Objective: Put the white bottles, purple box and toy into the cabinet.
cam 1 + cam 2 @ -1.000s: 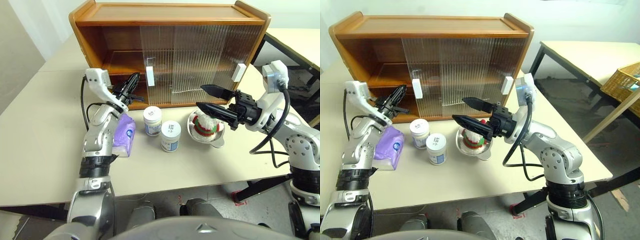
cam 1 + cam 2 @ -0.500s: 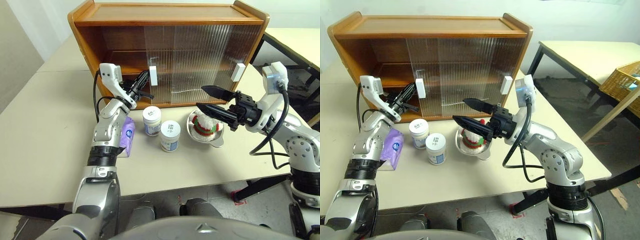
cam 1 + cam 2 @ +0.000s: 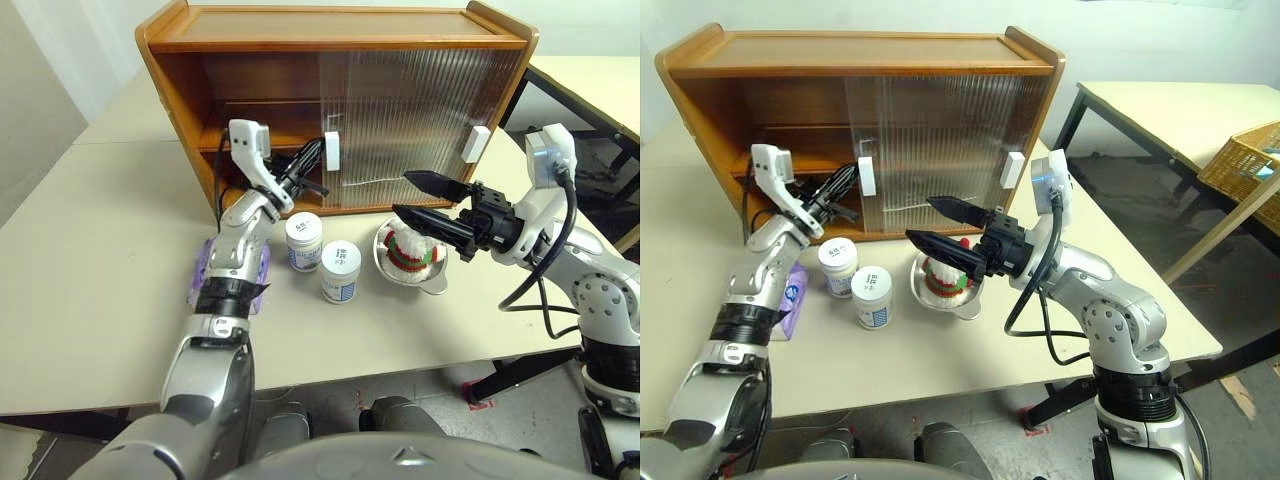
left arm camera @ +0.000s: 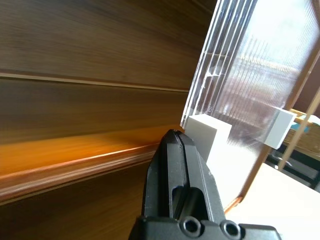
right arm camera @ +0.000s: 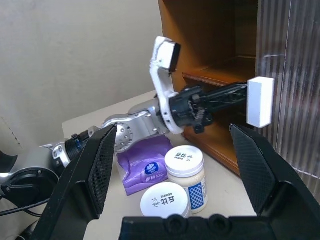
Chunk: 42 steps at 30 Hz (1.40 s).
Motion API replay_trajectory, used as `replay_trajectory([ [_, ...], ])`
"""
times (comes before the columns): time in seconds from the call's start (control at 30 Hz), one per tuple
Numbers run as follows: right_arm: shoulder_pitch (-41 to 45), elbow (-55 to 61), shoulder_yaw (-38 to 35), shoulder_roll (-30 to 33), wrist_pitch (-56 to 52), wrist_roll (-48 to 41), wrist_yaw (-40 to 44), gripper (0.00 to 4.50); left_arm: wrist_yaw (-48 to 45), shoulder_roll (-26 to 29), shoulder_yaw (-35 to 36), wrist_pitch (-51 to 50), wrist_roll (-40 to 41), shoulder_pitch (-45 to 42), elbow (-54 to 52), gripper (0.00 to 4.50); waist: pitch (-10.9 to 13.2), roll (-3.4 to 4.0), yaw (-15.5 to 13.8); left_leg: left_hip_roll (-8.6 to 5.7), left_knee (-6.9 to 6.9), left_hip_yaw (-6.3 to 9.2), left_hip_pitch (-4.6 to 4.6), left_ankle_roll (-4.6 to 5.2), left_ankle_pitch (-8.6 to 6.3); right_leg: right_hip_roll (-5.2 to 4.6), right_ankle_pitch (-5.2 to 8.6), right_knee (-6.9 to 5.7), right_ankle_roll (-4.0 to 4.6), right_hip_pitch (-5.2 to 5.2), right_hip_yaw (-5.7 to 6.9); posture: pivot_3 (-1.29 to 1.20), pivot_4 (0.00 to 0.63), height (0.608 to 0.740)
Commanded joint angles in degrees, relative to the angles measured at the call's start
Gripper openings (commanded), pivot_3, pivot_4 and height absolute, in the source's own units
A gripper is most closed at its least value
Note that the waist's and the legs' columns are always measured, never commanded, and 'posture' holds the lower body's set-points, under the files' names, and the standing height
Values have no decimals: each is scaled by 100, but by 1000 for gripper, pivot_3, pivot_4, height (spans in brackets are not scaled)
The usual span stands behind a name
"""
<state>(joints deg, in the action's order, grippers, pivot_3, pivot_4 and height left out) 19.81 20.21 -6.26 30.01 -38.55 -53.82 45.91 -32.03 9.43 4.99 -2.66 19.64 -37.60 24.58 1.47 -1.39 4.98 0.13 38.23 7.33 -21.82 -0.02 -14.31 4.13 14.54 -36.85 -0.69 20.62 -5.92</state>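
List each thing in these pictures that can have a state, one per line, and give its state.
Cabinet: left sliding door partly slid open.
Left gripper: shut, at the door handle.
Right gripper: open, empty.
White bottles: upright, lids on.
Purple box: lying on the table.
Toy: sitting in the steel bowl.

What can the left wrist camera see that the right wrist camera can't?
Left wrist view alone: the far white handle on the second sliding door.

Right wrist view alone: the two white bottles, the purple box beside them, and the right gripper with its fingers wide open.

Both: the brown cabinet, its ribbed sliding door, the near white handle, and the shut left gripper with its tip at that handle.
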Motion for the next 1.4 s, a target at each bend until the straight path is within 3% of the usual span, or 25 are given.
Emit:
replay_trajectory([
  [0.03,-30,111,-85,22,46,31,-27,4500,-121,-74,-96,168,-125,-160,273,9,0,0,22,0,0,-1,0,1,0,0,-1,1,-1,0,-1,-211,9,740],
  [0.23,-43,123,-78,16,41,13,-45,4500,-41,28,122,48,40,28,-140,9,0,1,48,-2,-1,-4,-5,3,-1,3,-7,16,-12,0,1,-208,11,740],
  [0.5,85,-51,45,-39,31,30,84,4500,213,346,488,-605,558,647,-1805,9,1,2,55,-4,-4,-37,-11,9,-5,8,-11,41,-19,-7,10,-140,25,740],
  [0.6,169,-149,122,-76,32,61,177,4500,263,537,612,-809,702,984,-2438,591,1,3,19,-2,-4,-35,-7,9,-5,8,-11,43,-14,-11,7,-114,25,740],
  [0.8,385,-432,250,-141,50,152,437,4500,701,854,1370,-1328,1291,2405,-3963,2668,0,8,-35,2,-14,-27,-2,6,-5,12,8,42,32,-10,9,-62,26,740],
  [0.97,526,-620,351,-208,72,227,632,4500,783,847,1857,-1077,1329,3781,-4596,4394,-3,16,-190,8,-26,-16,3,0,-5,13,16,41,58,-1,6,-22,24,740],
  [1.13,622,-761,409,-258,72,313,810,4500,758,693,1952,-908,1405,4732,-5077,4479,-2,20,-402,22,-29,12,4,-13,-1,3,9,38,96,11,6,5,24,740],
  [1.4,750,-920,469,-333,87,415,979,4500,518,460,1877,-424,1281,5736,-4957,4479,-4,24,-451,46,-30,17,-3,-56,-16,2,8,13,136,36,1,24,23,740],
])
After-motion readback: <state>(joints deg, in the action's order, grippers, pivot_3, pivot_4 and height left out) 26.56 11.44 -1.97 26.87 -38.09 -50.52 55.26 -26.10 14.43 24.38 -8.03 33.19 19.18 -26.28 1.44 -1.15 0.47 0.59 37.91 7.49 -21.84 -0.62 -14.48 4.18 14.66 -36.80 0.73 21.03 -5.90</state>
